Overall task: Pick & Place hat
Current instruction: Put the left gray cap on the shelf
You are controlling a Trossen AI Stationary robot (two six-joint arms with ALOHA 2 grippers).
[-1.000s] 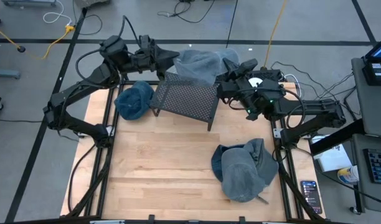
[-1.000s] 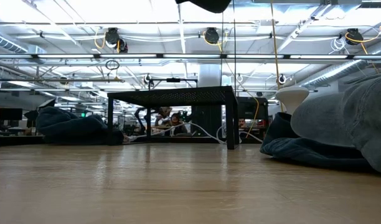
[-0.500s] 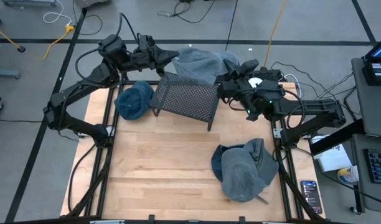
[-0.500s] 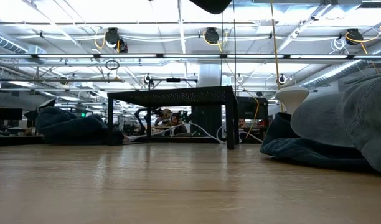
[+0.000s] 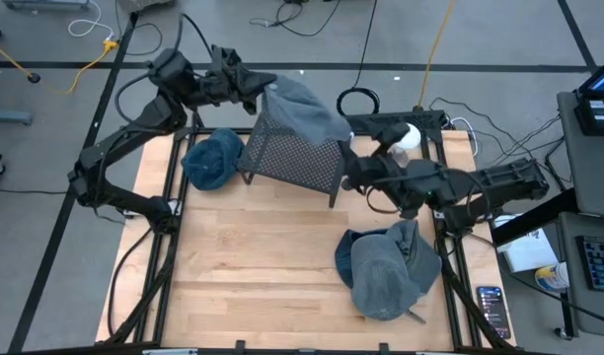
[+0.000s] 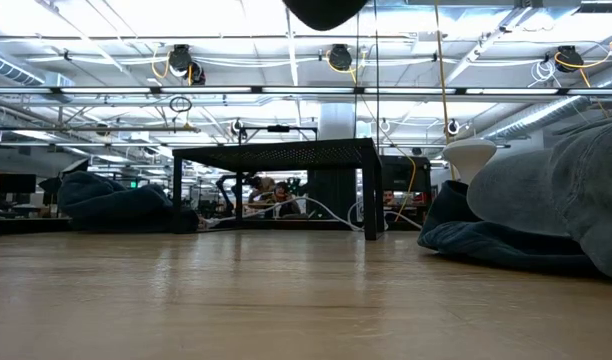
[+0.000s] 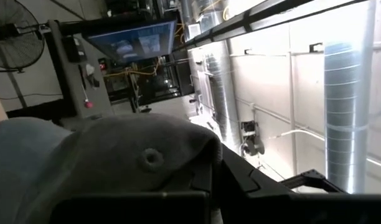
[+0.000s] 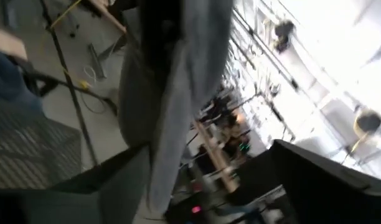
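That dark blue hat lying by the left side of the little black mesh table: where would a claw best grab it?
Probably from straight above, pinching the bunched fabric on top. The dark blue hat lies slumped in a soft mound on the wooden table, so there is no stiff edge to catch. The mesh table stands close on one side, so coming in from above or from the open side looks safest.

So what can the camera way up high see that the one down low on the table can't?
Only the high view shows both arms: the left gripper holds a grey hat over the far edge of the mesh stand, and the right gripper sits beside the stand. Only the low view shows the ceiling lights and room behind. Both show the stand, the blue hat and the grey hat pile.
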